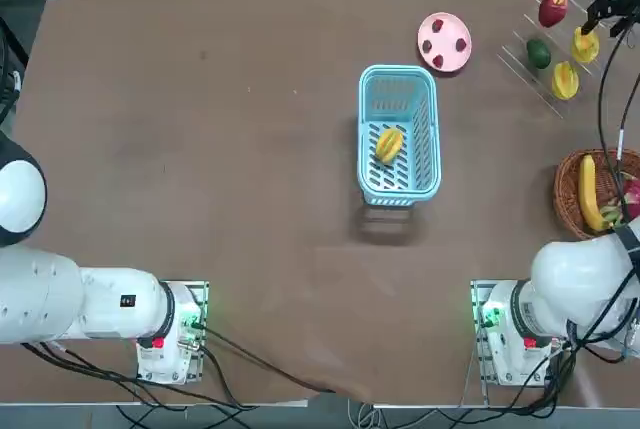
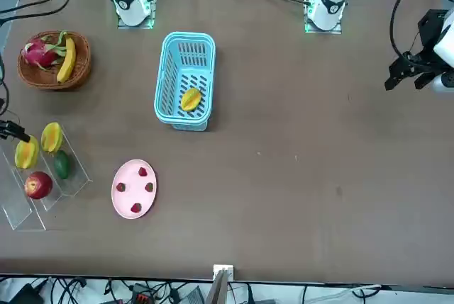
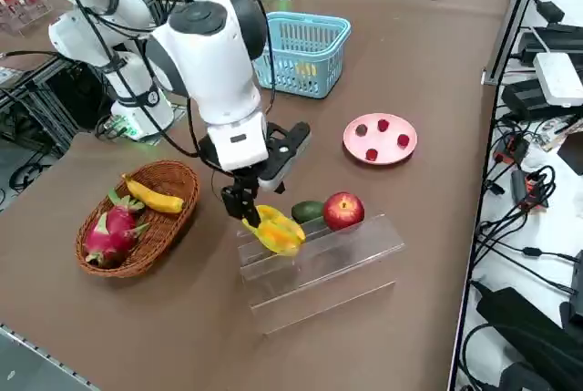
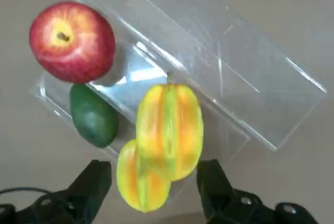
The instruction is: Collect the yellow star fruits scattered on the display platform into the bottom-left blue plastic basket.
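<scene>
Here the right claw [image 4: 154,182] hangs spread, pointing down over two star fruits [image 4: 169,130] on the display platform [image 4: 250,98].

Robotics lab: bench-mounted arms [image 3: 205,45], cable clutter [image 3: 524,181].

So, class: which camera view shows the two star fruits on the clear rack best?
The right wrist view: both star fruits show large in it, ridges clear, just beyond the open right hand. Top and front views show them small at the edge; in the right side view the hand partly covers them.
</scene>
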{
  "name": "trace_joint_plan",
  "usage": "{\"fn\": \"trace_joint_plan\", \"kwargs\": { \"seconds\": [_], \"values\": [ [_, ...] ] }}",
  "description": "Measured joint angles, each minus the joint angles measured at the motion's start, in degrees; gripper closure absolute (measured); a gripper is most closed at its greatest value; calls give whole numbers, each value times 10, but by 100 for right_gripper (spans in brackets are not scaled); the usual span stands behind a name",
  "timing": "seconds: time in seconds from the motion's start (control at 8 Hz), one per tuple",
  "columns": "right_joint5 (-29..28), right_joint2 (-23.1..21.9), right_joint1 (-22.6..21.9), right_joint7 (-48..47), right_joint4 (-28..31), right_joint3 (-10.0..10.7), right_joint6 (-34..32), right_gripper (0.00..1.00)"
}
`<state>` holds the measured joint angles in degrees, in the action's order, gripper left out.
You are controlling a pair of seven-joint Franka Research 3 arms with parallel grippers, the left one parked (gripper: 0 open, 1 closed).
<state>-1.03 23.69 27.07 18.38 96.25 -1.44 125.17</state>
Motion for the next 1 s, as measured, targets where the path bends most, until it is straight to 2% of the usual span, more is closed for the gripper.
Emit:
{"fn": "trace_joint_plan", "kwargs": {
  "seconds": [1.0],
  "values": [
    [12,49,1,1,-19,-1,28,0]
  ]
}}
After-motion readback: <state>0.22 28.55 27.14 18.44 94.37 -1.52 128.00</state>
